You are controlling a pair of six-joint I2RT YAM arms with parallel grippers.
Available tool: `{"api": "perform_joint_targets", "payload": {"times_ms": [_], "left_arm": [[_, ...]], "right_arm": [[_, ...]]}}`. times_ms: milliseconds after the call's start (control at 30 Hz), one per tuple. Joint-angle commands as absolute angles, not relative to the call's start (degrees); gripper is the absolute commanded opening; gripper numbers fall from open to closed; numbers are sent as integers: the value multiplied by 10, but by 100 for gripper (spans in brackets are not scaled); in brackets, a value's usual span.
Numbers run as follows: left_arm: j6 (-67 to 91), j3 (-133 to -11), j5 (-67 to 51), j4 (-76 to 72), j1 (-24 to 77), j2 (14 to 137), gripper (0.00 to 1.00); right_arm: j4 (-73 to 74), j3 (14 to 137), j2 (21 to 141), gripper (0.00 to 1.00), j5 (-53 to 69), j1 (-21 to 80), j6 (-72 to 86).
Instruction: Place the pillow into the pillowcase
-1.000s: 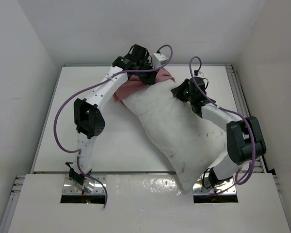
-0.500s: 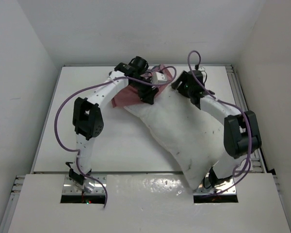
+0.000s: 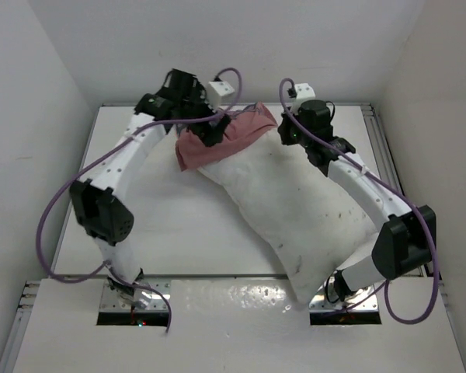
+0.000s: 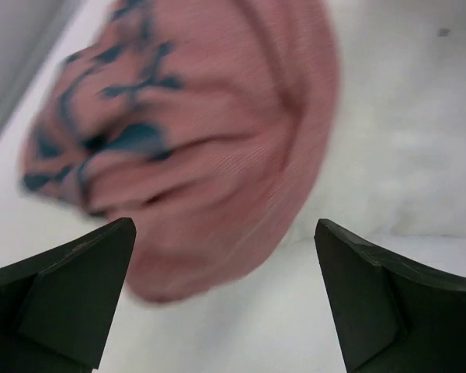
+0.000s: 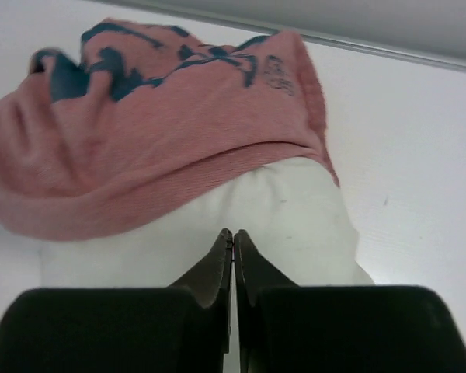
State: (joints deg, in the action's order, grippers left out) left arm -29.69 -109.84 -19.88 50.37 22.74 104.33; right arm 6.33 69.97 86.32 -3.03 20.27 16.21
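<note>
I've just released the pillowcase (image 3: pixel 217 140)
My left gripper (image 4: pixel 225 233) gapes empty, right gripper (image 5: pixel 233 237) shut, empty; only the pillow (image 3: pixel 287 202)'s upper end is sleeved.

the left claw (image 4: pixel 224 233) stands wide open, its two dark fingers (image 4: pixel 70 303) at the bottom corners with nothing between them. just beyond lies the bunched pink pillowcase (image 4: pixel 210 148) with dark blue marks, blurred, pulled over the white pillow (image 4: pixel 404 132) on the white desk (image 4: pixel 217 342).

Left fingers (image 4: pixel 70 295) gape wide; right fingers (image 5: pixel 210 273) are pressed together.
</note>
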Motion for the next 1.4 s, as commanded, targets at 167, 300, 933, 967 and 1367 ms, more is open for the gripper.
{"api": "perform_joint_targets", "payload": {"times_ms": [167,300,933,967,1367], "left_arm": [[-214,-883,-92,401,97,909,0],[-195,-811,-139,377,61,927,52],[-110,-773,-398,171,48,1079,0],[-112,-776,-408,176,47,1080,0],[-375,-868,-449,455,118,1036,0]], "right_arm": [[138,730,890,99,-195,395,7],[139,742,945,99,-287,474,-39],[77,811,1138,8,-254,440,55],[79,818,1138,0,-246,433,62],[-156,804,994,0,-206,310,310]]}}
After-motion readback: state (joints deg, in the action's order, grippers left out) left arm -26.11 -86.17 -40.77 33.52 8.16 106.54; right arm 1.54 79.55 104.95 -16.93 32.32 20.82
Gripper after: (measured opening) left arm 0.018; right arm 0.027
